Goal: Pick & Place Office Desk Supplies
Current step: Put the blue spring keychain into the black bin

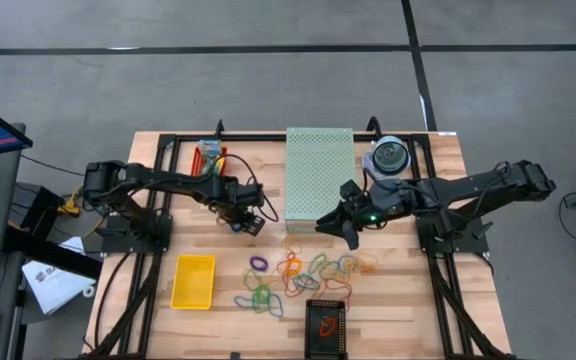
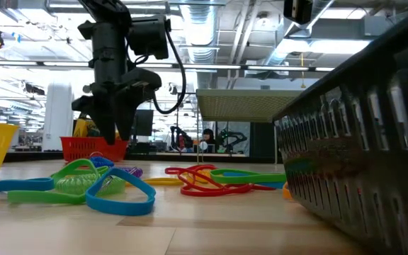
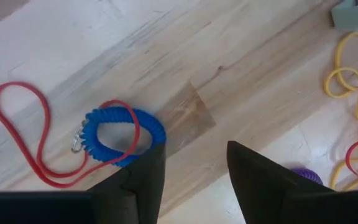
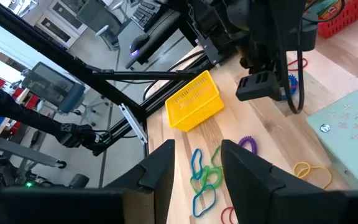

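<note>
From above, the sorting looks barely begun: the rubber-band loops lie scattered across the middle of the table toward its front edge, between the yellow basket, which looks empty, and the black mesh tray at the front edge, which holds a single orange-red loop. A crayon box sits in the red bin near the back edge. The left gripper hangs left of the pale green perforated box; the right gripper hangs off that box's front right corner.

At table height, green, blue and red loops lie loose.

The left wrist shows narrowly parted, empty fingers over a blue coiled band crossed by a red loop.

The right wrist shows parted, empty fingers above more loose loops.
</note>
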Action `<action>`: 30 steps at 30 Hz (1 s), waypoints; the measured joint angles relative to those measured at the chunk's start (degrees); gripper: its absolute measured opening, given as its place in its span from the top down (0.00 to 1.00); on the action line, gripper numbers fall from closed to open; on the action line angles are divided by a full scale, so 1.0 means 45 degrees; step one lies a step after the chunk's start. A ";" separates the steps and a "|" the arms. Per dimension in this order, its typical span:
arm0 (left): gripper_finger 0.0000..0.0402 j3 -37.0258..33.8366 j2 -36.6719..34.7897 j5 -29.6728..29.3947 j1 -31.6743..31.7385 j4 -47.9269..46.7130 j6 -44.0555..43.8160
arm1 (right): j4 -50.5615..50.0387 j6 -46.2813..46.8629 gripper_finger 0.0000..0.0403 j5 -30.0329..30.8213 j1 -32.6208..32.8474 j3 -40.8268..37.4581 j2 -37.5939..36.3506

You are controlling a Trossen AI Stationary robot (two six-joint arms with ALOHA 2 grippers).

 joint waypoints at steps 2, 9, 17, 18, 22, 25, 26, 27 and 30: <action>0.60 0.0000 0.0000 0.0002 0.0006 0.0015 0.0041 | -0.0005 0.0009 0.68 0.0000 0.0003 0.0000 0.0000; 0.59 -0.0180 0.0000 0.0010 -0.0120 0.0341 0.0024 | -0.0001 0.0039 0.68 0.0000 0.0087 0.0000 0.0000; 0.57 -0.0950 -0.0016 -0.0140 -0.0099 0.0416 -0.0091 | 0.0000 0.0034 0.68 -0.0005 0.0087 0.0000 0.0000; 0.57 -0.1017 -0.0034 -0.0130 -0.0086 0.0521 -0.0095 | 0.0000 0.0034 0.68 0.0000 0.0087 0.0000 0.0000; 0.56 -0.1467 -0.0049 0.0188 -0.0086 0.1259 -0.0103 | -0.0002 0.0029 0.68 -0.0005 0.0087 0.0000 0.0000; 0.57 -0.1584 -0.0049 -0.0031 -0.0086 0.1362 -0.0293 | 0.0000 0.0025 0.68 0.0000 0.0161 0.0000 0.0005; 0.57 -0.1598 -0.0049 -0.0039 -0.0086 0.1472 -0.0282 | 0.0000 0.0034 0.68 -0.0005 0.0170 0.0000 0.0005; 0.58 -0.1603 -0.0049 -0.0044 -0.0086 0.1531 -0.0249 | -0.0004 0.0043 0.68 -0.0004 0.0178 0.0000 0.0005; 0.58 -0.1603 -0.0049 -0.0058 -0.0086 0.1627 -0.0236 | -0.0005 0.0039 0.68 -0.0005 0.0253 0.0000 0.0005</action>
